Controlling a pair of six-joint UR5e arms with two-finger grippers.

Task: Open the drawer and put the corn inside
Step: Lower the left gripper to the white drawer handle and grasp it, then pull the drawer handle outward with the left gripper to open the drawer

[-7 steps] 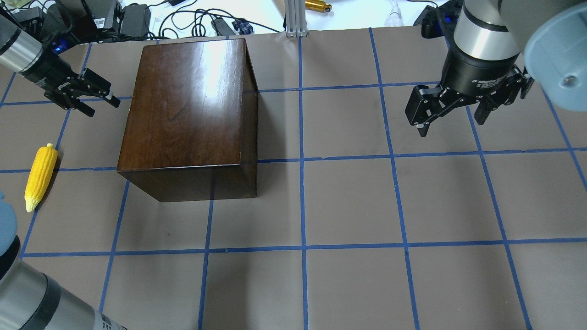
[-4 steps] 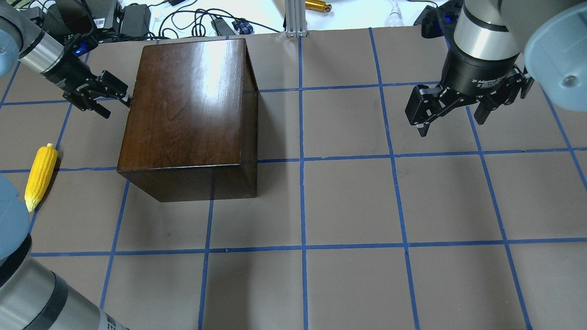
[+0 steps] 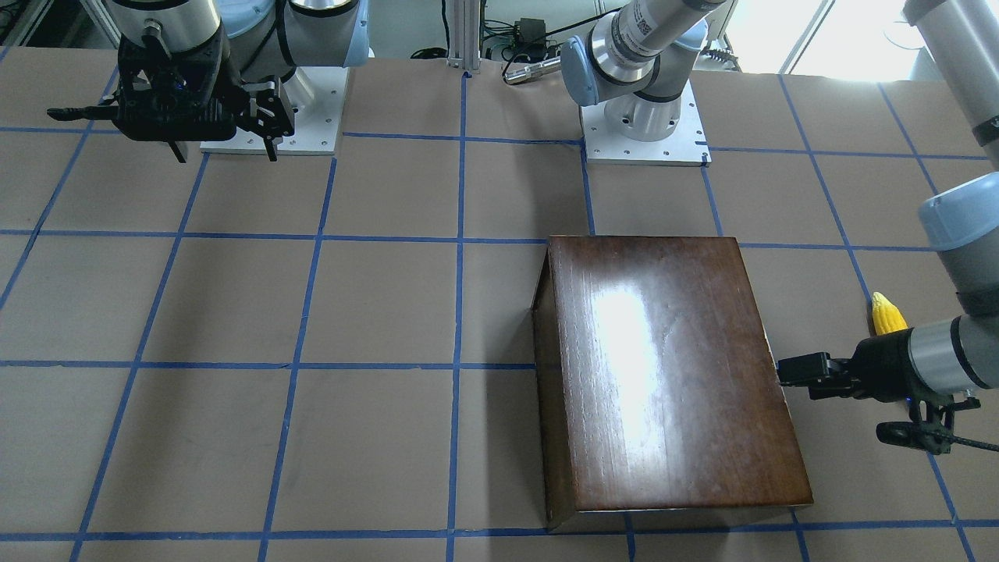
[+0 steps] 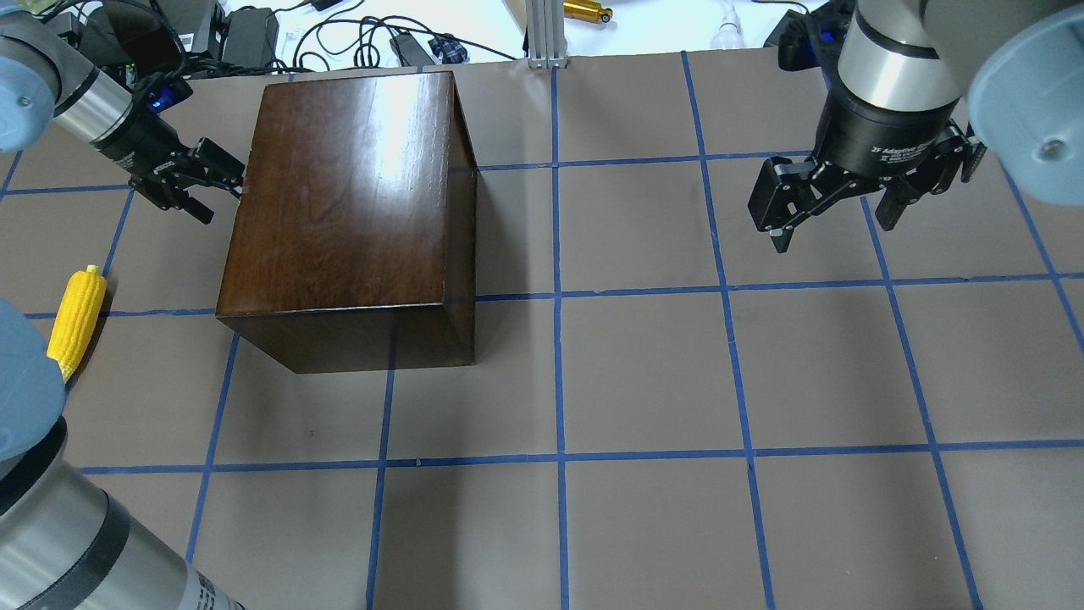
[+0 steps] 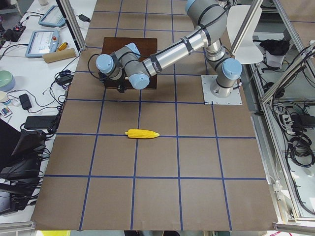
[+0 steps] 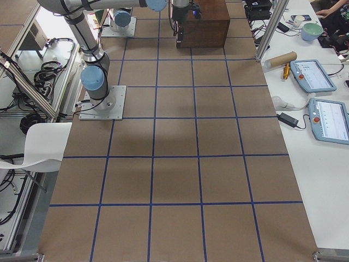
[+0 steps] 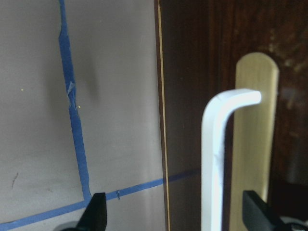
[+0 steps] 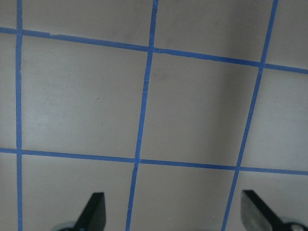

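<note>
- One key relation: left pincer [image 4: 222,199], spread wide, faces the drawer [image 7: 192,96] front on the box's [image 4: 347,186] left side; pull [image 7: 214,159] sits between its fingers [image 7: 96,211], not yet gripped.
- Drawer shut, near desk's [image 4: 644,373] far-left corner.
- Yellow corn [image 4: 76,318] lies along desk's left edge, nearer left arm.
- Also wide: right pincer [image 4: 832,235], empty, well apart.

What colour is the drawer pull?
Whitish pull on a pale yellow plate; left wrist view shows it best.
</note>
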